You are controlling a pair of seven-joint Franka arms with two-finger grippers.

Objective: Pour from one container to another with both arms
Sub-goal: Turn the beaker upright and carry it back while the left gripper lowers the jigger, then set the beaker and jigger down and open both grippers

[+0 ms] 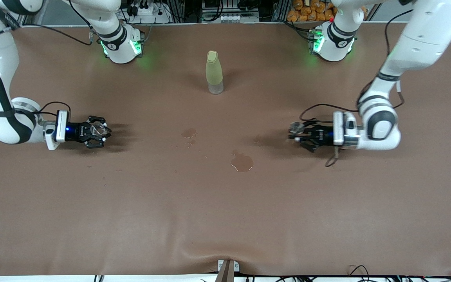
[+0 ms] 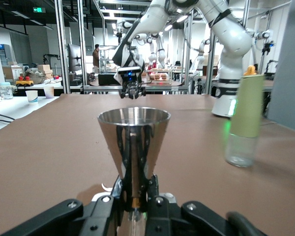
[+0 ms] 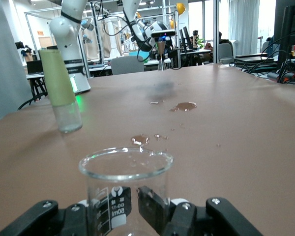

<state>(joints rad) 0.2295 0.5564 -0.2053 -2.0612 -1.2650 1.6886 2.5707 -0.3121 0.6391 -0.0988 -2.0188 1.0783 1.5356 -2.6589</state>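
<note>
The right wrist view is showing printed measuring marks on the glass cup, which the front view is leaving unreadable; the left wrist view is showing the jigger upright. The brown surface is carrying small puddles and a yellow-green bottle (standing near the bases). The right end effector is pinching the glass cup, the left end effector is pinching the jigger, both hovering low over the surface, well apart.

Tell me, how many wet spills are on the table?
2 clear ones: a bigger puddle nearer the front camera, and a smaller wet patch beside it, toward the right arm's end. Tiny drops lie around them; some may be too small to see.
</note>
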